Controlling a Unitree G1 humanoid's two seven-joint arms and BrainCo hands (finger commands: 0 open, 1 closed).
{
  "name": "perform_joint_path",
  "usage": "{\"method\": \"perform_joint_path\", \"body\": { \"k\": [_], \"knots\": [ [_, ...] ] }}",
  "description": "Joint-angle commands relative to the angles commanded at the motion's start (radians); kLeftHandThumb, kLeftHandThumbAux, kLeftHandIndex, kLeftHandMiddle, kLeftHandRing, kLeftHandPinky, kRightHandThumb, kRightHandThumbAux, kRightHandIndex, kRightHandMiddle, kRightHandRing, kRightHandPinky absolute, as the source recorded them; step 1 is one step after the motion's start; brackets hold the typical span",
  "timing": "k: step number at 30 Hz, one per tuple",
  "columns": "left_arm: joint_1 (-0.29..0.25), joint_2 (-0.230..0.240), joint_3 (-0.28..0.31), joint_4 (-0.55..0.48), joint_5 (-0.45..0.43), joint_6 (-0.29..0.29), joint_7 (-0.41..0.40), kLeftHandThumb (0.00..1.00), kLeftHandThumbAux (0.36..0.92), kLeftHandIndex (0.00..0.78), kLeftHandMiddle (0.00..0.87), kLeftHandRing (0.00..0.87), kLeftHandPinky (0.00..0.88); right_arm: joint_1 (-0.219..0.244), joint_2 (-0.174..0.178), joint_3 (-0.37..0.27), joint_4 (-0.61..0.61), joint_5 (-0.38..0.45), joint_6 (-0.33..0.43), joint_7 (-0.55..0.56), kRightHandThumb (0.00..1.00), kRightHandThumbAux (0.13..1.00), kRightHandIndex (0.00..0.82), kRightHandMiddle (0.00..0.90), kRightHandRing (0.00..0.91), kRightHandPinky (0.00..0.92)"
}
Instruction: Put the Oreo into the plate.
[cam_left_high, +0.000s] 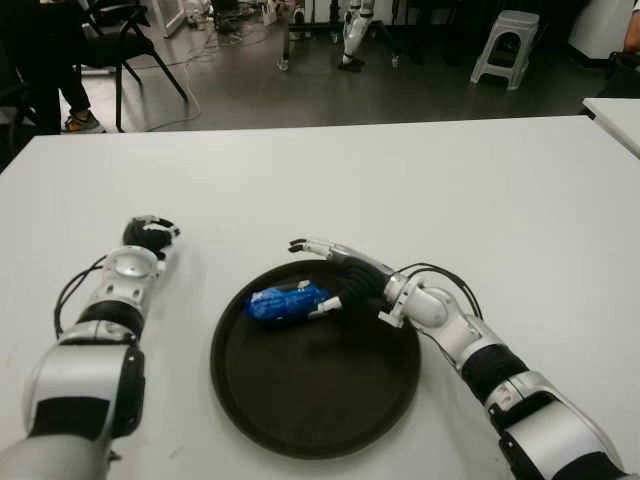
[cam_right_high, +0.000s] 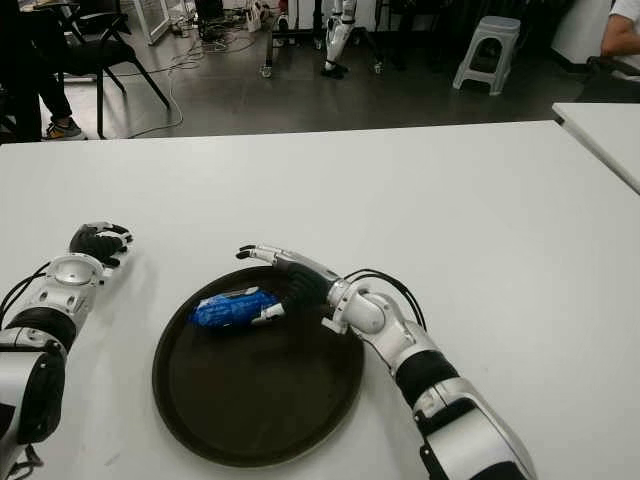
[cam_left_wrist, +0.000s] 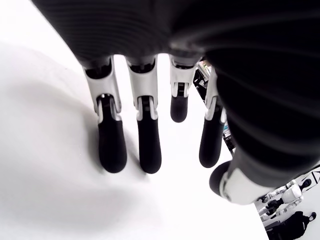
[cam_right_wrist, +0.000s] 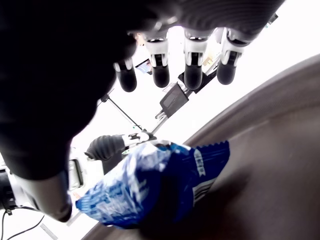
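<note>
The Oreo (cam_left_high: 288, 301) is a blue pack lying in the far left part of the dark round plate (cam_left_high: 300, 420). My right hand (cam_left_high: 308, 278) hovers over the plate's far rim just right of the pack, open, with its long fingers stretched out above it and the thumb beside its end. In the right wrist view the Oreo pack (cam_right_wrist: 150, 185) lies on the plate's dark floor (cam_right_wrist: 280, 165), apart from the fingertips (cam_right_wrist: 192, 75). My left hand (cam_left_high: 150, 235) shows on the white table (cam_left_high: 420, 190) left of the plate, its fingers (cam_left_wrist: 150, 145) relaxed and holding nothing.
The table's far edge runs across the back. Beyond it stand a black chair (cam_left_high: 125, 40), a person's legs (cam_left_high: 70, 100), a grey stool (cam_left_high: 505, 45) and a robot's legs (cam_left_high: 355, 35). A second white table (cam_left_high: 615, 115) sits at the right.
</note>
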Motion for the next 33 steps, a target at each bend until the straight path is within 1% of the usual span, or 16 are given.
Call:
{"method": "perform_joint_path", "body": {
  "k": [9, 16, 22, 30, 33],
  "knots": [
    [0.005, 0.001, 0.009, -0.002, -0.008, -0.014, -0.002, 0.672, 0.726, 0.397, 0.122, 0.152, 0.204, -0.005, 0.002, 0.006, 0.004, -0.02, 0.019, -0.018, 0.191, 0.708, 0.0, 0.083, 0.086, 0.079],
    [0.004, 0.002, 0.005, 0.0, -0.003, -0.009, 0.002, 0.671, 0.727, 0.397, 0.122, 0.154, 0.202, -0.012, 0.001, 0.013, 0.014, -0.025, 0.027, -0.02, 0.271, 0.722, 0.015, 0.102, 0.09, 0.073],
    [0.004, 0.002, -0.001, 0.0, 0.002, -0.006, 0.01, 0.67, 0.726, 0.397, 0.13, 0.16, 0.206, -0.012, 0.001, 0.012, 0.019, -0.021, 0.031, -0.014, 0.286, 0.72, 0.011, 0.099, 0.084, 0.069],
    [0.006, -0.001, 0.005, 0.0, -0.005, -0.01, 0.008, 0.67, 0.726, 0.397, 0.133, 0.165, 0.21, -0.016, 0.002, 0.007, 0.028, -0.018, 0.036, -0.02, 0.278, 0.722, 0.005, 0.096, 0.081, 0.064],
    [0.006, -0.003, 0.005, 0.0, -0.004, -0.011, 0.01, 0.669, 0.727, 0.397, 0.136, 0.166, 0.208, -0.04, -0.008, -0.009, 0.042, -0.007, 0.045, -0.016, 0.275, 0.723, 0.003, 0.091, 0.073, 0.056]
  ]
}}
